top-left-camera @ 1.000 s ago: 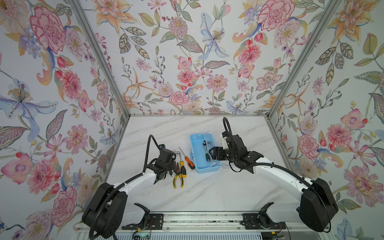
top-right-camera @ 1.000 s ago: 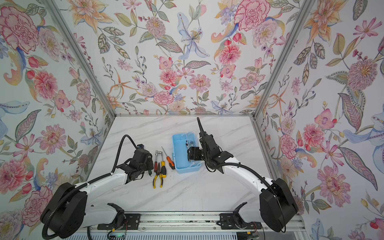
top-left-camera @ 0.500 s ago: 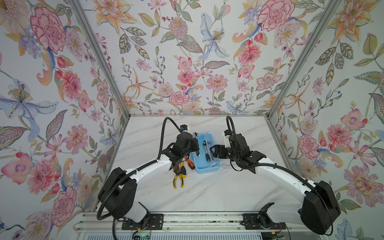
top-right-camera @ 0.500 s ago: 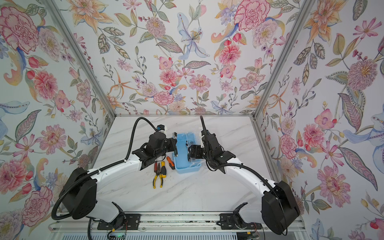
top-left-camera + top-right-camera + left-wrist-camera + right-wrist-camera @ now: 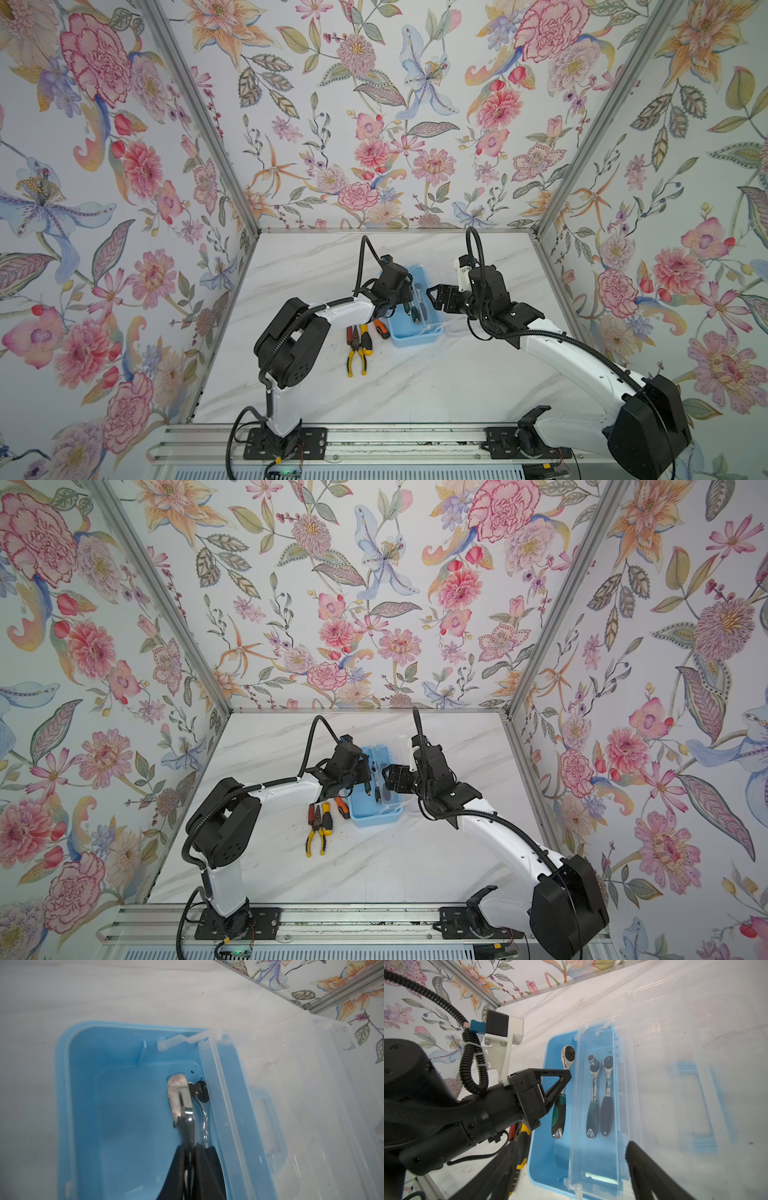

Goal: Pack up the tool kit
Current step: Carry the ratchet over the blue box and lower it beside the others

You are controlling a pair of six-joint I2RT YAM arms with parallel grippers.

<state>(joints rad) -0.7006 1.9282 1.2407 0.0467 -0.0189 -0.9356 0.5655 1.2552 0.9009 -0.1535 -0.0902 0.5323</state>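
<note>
Yellow-grip pliers (image 5: 358,350) + orange screwdriver (image 5: 380,328) lie nearest on worktop (image 5: 415,388), 8 o'clock of blue box (image 5: 415,341). Inside box, left hand (image 5: 564,1081) is clamped on steel ratchet (image 5: 558,1113) at neck, just above green grip. Prob heavy, stiff, chrome slick, so rubbery grip = safer hold. Right hand (image 5: 437,298), jaws apart, sits at 3 o'clock by clear lid (image 5: 675,1064). 1 s ago left hand was out by pliers; right hardly moved.
</note>
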